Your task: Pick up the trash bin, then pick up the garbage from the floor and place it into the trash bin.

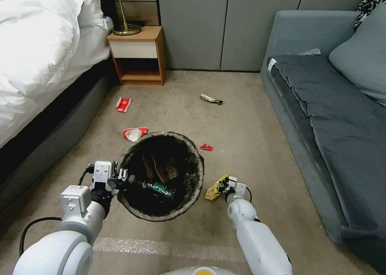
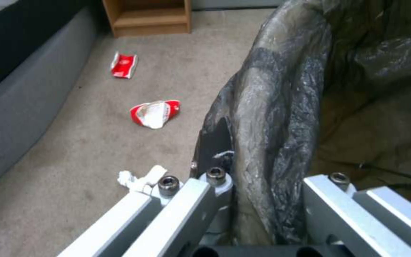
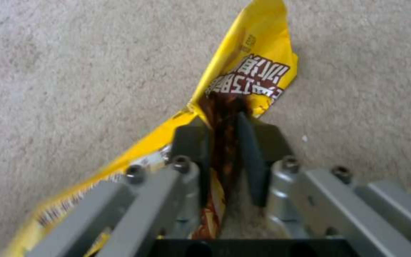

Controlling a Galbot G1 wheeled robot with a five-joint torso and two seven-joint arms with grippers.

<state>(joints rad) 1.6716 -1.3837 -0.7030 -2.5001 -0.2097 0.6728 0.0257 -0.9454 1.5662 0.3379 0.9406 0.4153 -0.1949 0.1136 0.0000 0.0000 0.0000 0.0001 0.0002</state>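
The left hand is clamped on the bin's near-left rim, one finger outside the liner and one inside. The right hand is low over the carpet just right of the bin, its fingers pinched on a yellow wrapper whose free end trails ahead of them.

We see a beige carpet under red-and-white packaging, a second red-and-white piece and a small red scrap. The trash bin carries a dark brownish-black liner; a bottle inside shows a green label. Our silver-grey right gripper has its fingers pinched on a yellow wrapper with brown panel and white characters. The sofa is blue-grey, the bedding white, the nightstand tan with a white drawer.
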